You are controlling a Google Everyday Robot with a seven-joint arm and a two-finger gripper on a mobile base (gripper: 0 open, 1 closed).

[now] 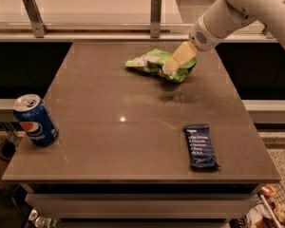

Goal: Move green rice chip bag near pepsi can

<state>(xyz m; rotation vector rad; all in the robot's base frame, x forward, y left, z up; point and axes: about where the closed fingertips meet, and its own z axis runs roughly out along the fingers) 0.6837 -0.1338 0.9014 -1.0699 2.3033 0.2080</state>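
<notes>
Brown and glossy, the worktop fills most of the frame. Nearest the camera, at lower right, lies a flat dark-blue bar wrapper, well apart from everything else. A little farther back, at the left edge, the pepsi can stands upright close to the near corner. Farther back again, at upper centre, the green rice chip bag lies crumpled on the worktop, well apart from the can. The hand is at the bag's right end, on it or just over it, reaching in from the white arm at upper right. Whether it is wide, narrow or gripping the bag, I cannot tell. Behind runs a pale counter with metal posts.

The step in hand looks like securing the bag. Crinkly film slips, so a bunched fold is the better hold. The bag should lift clear of the worktop, then travel diagonally toward the lower left, well away from the wrapper. It should come down beside the can without touching it: the can stands near the edge, and a nudge could send it over.
</notes>
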